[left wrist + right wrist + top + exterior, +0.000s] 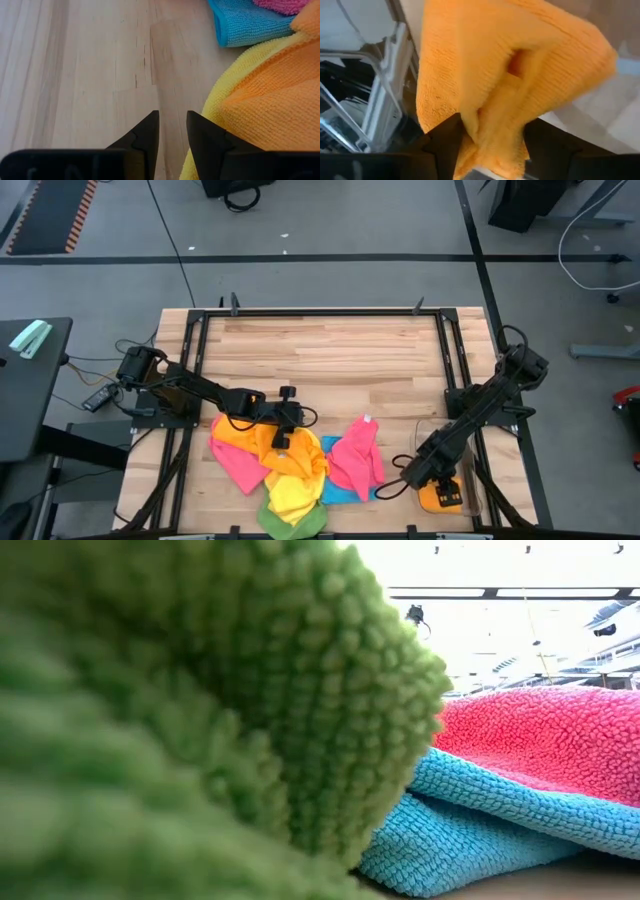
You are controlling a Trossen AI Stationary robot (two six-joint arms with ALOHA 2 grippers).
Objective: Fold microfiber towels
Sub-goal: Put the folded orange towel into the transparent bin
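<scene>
Left of centre in the high view, the left gripper sits low over the wooden tabletop, right at the upper edge of the towel pile; its wrist view shows the fingers slightly parted on nothing, bare wood between them, an orange towel over a yellow one just beside. The heap of orange, pink, yellow, blue and green cloths fills the lower middle. Lower right, the right gripper hangs over the clear plastic bin, a folded orange towel bunched between its parted fingers, whether pinched or loose, I cannot tell.
</scene>
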